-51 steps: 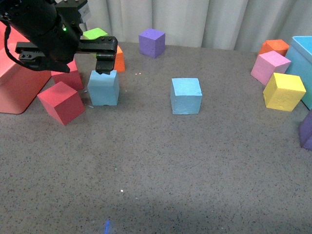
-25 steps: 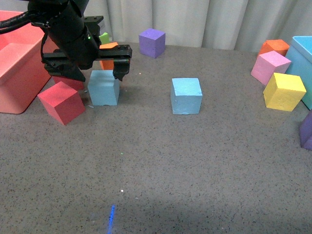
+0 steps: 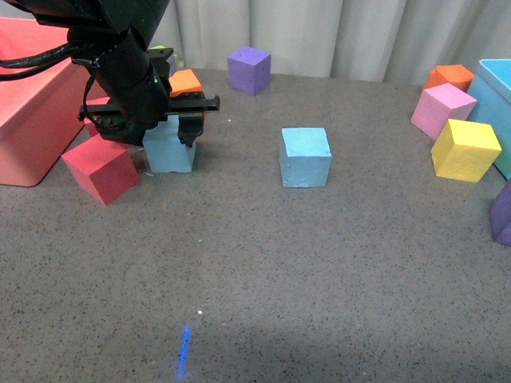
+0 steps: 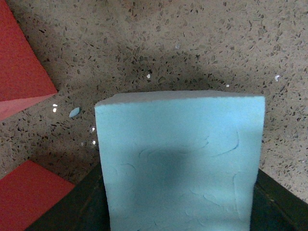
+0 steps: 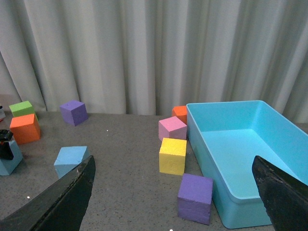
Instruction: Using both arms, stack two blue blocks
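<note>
You see your black left arm [image 3: 120,72], a sky-blue left block [image 3: 168,155], a matching sky-blue middle block [image 3: 305,156], a red cube [image 3: 101,169], a coral bin [image 3: 32,120], a purple cube [image 3: 248,69], an orange cube [image 3: 185,81], a pink cube [image 3: 443,110], a yellow cube [image 3: 465,149], a turquoise bin [image 3: 493,84], a grey speckled table [image 3: 279,271], a pale curtain [image 3: 335,32].

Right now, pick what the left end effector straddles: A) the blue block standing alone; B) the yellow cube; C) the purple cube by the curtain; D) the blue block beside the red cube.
D: the left end effector sits with a finger on each side of the blue block next to the red cube.
</note>
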### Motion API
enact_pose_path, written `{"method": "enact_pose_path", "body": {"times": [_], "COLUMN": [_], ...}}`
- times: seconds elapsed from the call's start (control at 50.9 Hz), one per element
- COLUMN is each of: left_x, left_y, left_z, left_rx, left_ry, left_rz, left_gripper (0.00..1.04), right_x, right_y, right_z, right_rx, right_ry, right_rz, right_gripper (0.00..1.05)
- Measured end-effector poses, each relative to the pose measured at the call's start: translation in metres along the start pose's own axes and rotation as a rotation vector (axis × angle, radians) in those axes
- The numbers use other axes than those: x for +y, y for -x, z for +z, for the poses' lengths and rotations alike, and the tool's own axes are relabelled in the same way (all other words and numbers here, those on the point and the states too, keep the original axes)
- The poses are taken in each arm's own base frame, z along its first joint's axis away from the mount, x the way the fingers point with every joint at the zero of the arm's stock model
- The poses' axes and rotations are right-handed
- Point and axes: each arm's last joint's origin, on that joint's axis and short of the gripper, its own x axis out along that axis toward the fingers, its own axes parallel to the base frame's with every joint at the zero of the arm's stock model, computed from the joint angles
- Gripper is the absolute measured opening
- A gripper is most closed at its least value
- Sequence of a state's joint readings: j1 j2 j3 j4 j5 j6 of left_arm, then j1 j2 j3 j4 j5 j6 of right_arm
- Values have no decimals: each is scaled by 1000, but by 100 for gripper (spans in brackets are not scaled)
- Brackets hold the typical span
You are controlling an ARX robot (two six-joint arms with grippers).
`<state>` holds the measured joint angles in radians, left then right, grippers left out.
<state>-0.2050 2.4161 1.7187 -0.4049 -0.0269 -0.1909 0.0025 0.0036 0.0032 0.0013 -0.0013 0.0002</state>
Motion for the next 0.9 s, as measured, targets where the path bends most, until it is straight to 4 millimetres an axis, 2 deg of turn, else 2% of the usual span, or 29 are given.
{"method": "enact_pose_path", "body": {"times": [0.098,0.236,0.51,0.589,0.903], "left_x": [-3,-18,-71,-93,-151], "left_y": [2,13,64,83,97], "left_z": [-1,-3,1,-1,-17], "left_rx": [-5,-17,-90,-112,-109], "left_ry": [9,8,-6,-10,-68], "left_rz": [1,-20,-79,-114,-148], "left_gripper": [51,46,44,44,43], "right_x": [0,0,0,0,0], "right_y": [0,0,0,0,0], "right_z": [0,0,0,0,0], "right_rx": [0,0,0,0,0], "right_ry": [0,0,0,0,0], "right_rz": [0,0,0,0,0], "right_gripper": [95,95,95,95,95]}}
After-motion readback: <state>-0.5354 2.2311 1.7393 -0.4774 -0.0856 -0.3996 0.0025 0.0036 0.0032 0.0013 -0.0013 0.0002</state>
